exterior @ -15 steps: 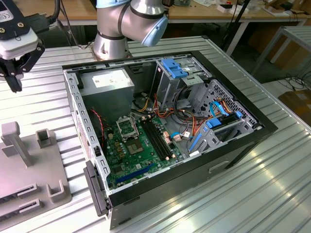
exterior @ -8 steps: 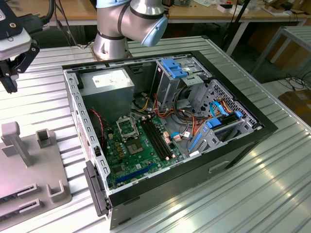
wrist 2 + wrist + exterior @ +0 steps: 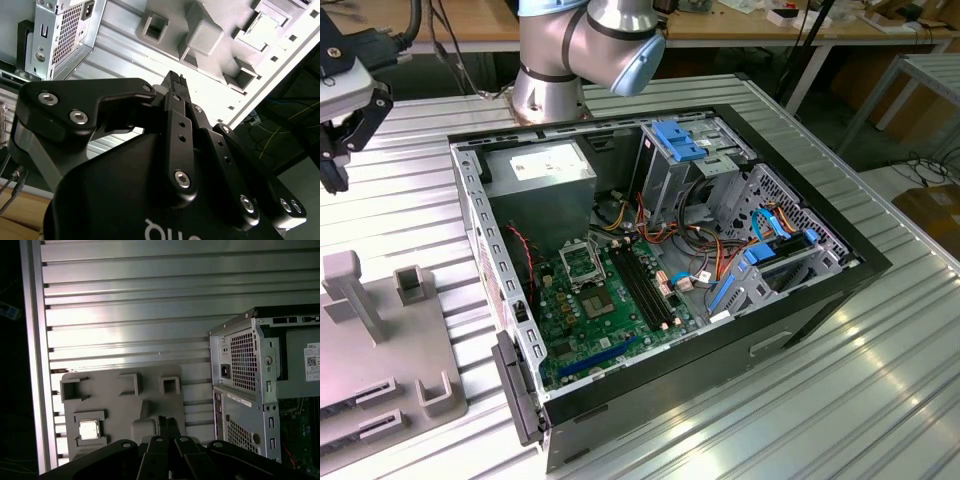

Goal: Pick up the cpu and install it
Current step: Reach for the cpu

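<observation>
At the exterior view's left, the gripper (image 3: 334, 172) is held above the ribbed metal table (image 3: 880, 400), near the far end of the grey fixture tray (image 3: 380, 330). In both wrist views its fingers are seen pressed together, and nothing is held between them.

The cpu (image 3: 89, 430) is found in the first wrist view. It lies flat, metal top upward, in a square recess of the tray, well apart from the fingertips (image 3: 165, 425). The recess is probably made so that the chip is kept in one known place and direction for picking.

Toward the centre, the computer case (image 3: 740, 370) is laid on its side with the panel removed, so that the motherboard (image 3: 590, 320) faces upward and can be reached from above. The black socket (image 3: 582, 262) with its metal frame seems empty, so the installing is judged as not yet done. Beside it the long memory slots (image 3: 645, 285) are seen, and behind it the grey power supply (image 3: 540, 172).

At the exterior view's right, blue drive brackets (image 3: 685, 140) and coloured cables are packed.

A white label is stuck on the power supply, and a sticker (image 3: 311, 360) with a square code is seen in the first wrist view; their print is not given here.
</observation>
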`<state>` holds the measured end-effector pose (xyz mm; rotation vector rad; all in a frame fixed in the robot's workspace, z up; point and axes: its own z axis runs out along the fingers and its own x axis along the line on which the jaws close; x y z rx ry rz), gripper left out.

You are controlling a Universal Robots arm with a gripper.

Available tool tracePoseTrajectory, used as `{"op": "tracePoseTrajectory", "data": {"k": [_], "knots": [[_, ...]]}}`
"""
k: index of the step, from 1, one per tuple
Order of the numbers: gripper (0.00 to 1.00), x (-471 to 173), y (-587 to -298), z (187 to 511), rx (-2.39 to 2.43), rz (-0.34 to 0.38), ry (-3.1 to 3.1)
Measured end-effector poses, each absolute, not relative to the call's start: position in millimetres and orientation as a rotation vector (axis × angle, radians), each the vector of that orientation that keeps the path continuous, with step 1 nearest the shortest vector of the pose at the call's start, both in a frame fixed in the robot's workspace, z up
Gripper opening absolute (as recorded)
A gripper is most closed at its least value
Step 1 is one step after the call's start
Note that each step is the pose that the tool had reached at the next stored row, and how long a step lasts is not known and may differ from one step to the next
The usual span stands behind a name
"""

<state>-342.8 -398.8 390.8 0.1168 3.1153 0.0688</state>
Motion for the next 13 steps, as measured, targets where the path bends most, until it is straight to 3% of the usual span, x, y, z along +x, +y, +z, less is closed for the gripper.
{"op": "tracePoseTrajectory", "data": {"k": [13], "knots": [[0.11,-351.8,-398.9,390.6,0.117,0.069,3.116]]}}
